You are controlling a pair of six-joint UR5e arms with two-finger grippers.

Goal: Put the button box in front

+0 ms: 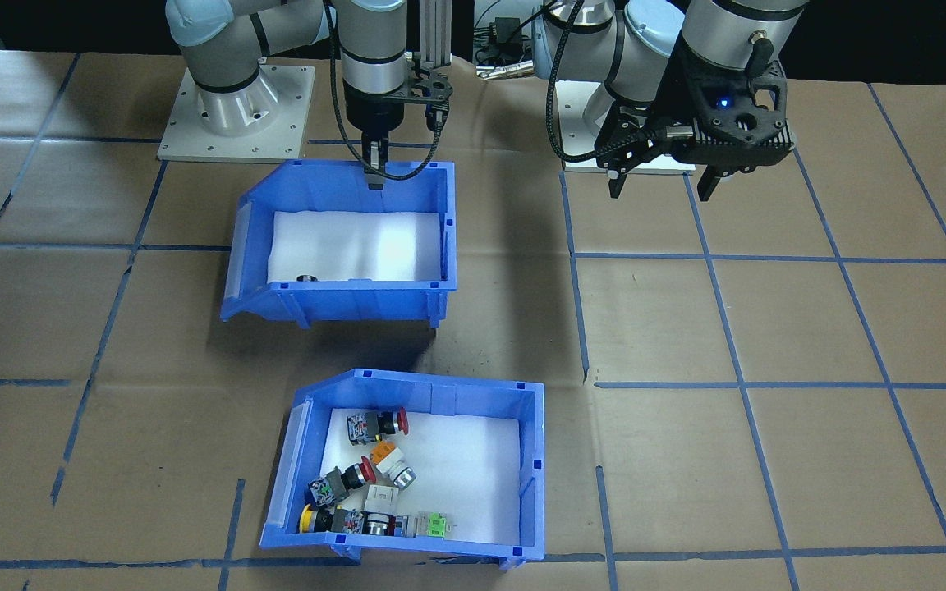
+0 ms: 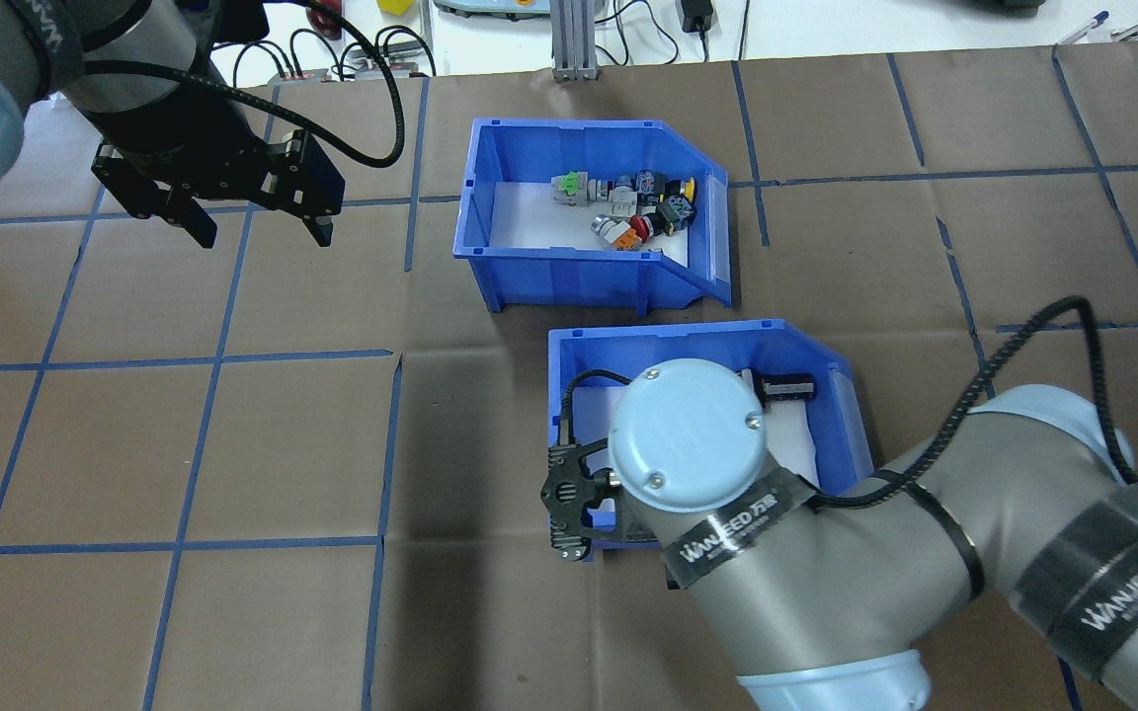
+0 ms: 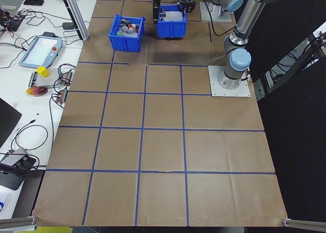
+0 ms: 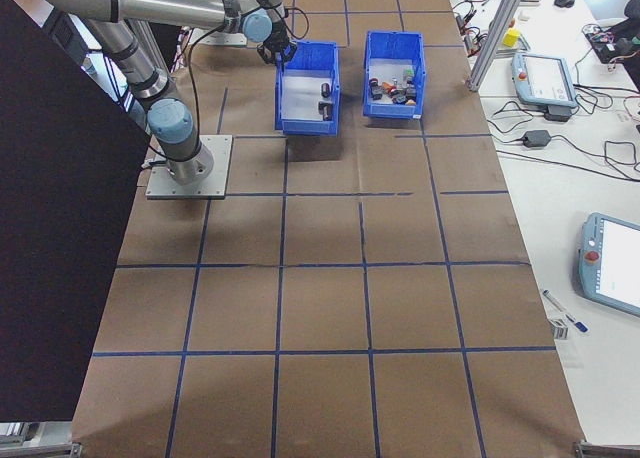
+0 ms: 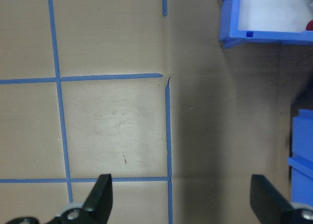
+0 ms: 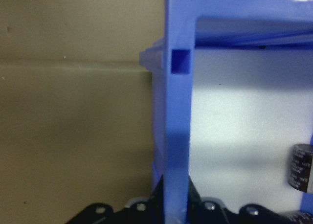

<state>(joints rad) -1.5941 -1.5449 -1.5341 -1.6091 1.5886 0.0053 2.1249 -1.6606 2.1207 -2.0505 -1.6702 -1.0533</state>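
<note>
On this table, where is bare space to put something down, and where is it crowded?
Bare paper lies under the open left tool, beside the button box. The near squares in the overhead view are also free. It is crowded where the button box and the second blue bin stand close, with the right tool clamped on that bin's wall.

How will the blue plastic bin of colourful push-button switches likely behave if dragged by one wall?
The blue plastic bin of colourful push-button switches looks rigid, so it should slide whole. Its loose switches, bunched toward the sloped side, may shift or roll. That uneven load could make it pivot slightly.
</note>
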